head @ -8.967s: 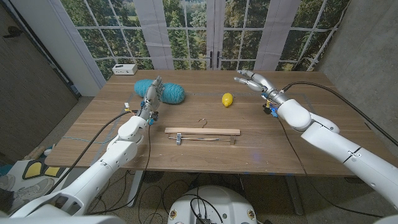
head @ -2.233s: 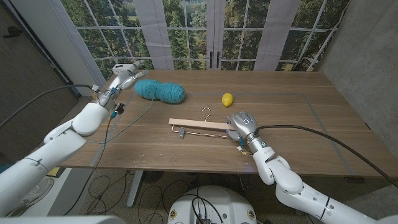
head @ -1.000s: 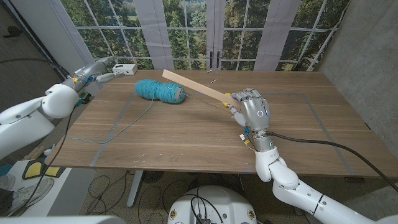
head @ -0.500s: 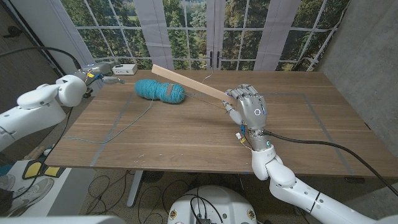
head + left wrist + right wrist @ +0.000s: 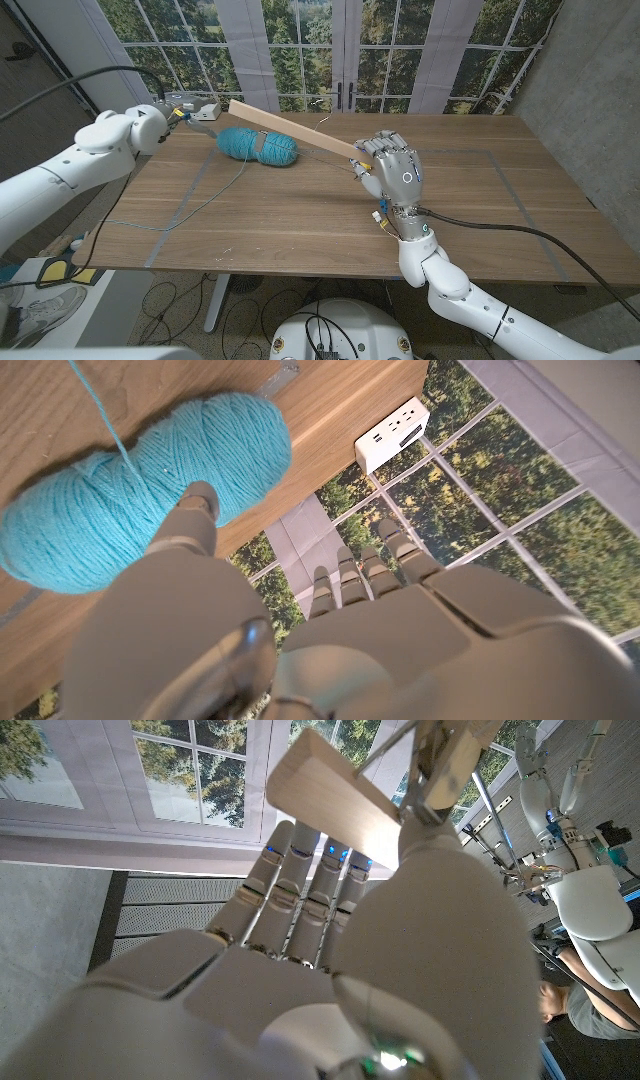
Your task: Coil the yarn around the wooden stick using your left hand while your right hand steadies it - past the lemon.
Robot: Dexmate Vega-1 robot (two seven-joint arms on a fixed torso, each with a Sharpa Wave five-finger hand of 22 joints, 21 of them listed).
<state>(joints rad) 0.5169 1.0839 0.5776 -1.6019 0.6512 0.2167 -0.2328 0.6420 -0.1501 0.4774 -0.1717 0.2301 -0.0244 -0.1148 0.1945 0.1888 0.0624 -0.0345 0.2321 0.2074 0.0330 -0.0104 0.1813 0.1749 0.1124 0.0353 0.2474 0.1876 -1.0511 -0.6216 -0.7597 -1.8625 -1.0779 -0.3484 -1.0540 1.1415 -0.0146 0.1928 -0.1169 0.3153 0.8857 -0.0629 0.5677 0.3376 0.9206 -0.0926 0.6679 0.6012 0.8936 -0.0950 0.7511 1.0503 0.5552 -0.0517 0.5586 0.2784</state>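
Note:
The wooden stick (image 5: 290, 128), a hanger bar with a wire hook, slants up off the table over the teal yarn ball (image 5: 258, 145). My right hand (image 5: 391, 172) grips its near end; the bar (image 5: 330, 790) juts out past the fingers. A loose teal strand (image 5: 190, 208) trails from the ball across the table (image 5: 300, 220) towards its left edge. My left hand (image 5: 183, 114) hovers just left of the ball, by the table's back left corner. Its fingers (image 5: 345, 575) are stretched out above the ball (image 5: 130, 490) with nothing seen in them.
A white power strip (image 5: 207, 108) sits at the back left corner, right by my left hand, and shows again (image 5: 392, 435) past the fingers. Tape lines mark a rectangle on the tabletop. Windows stand behind the far edge.
My right hand has swung the stick's far end further left and higher over the yarn ball. My left hand has moved right, closer to the ball and the power strip.

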